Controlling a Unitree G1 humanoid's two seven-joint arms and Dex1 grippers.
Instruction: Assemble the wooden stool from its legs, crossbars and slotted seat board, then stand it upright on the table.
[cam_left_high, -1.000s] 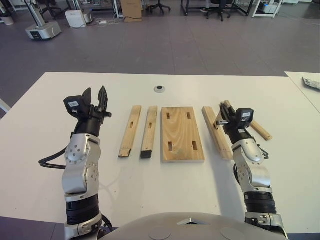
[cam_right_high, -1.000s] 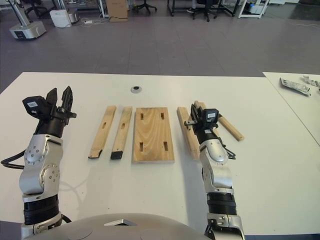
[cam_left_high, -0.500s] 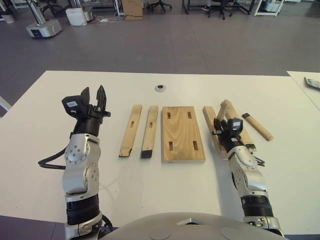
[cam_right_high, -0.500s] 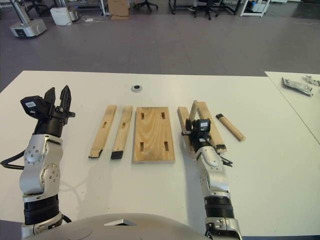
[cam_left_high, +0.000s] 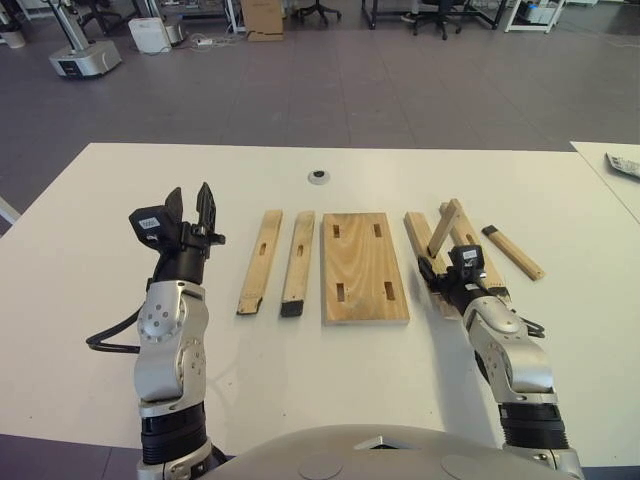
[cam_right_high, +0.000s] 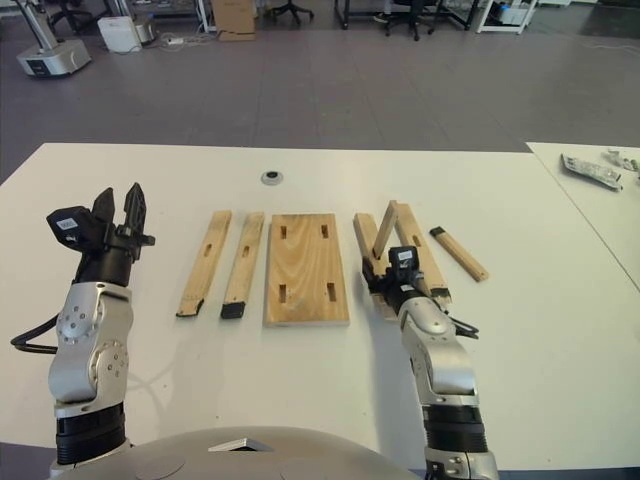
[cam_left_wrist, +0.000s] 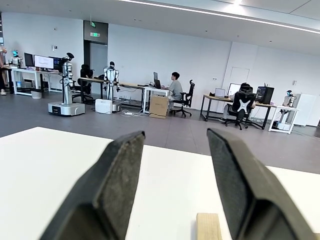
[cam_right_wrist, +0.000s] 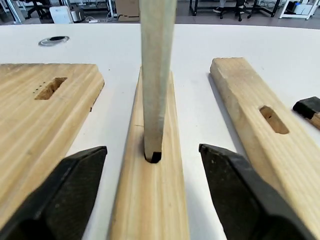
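My right pincer (cam_right_wrist: 152, 150), fingers (cam_right_wrist: 75, 185) wide apart and gripping nothing, lowered toward the table since a moment ago, crossbar (cam_left_high: 445, 226) standing tilted just ahead between them, its foot in the slot of the leg (cam_right_wrist: 150, 215) beneath, seat board (cam_left_high: 364, 265) just leftward.
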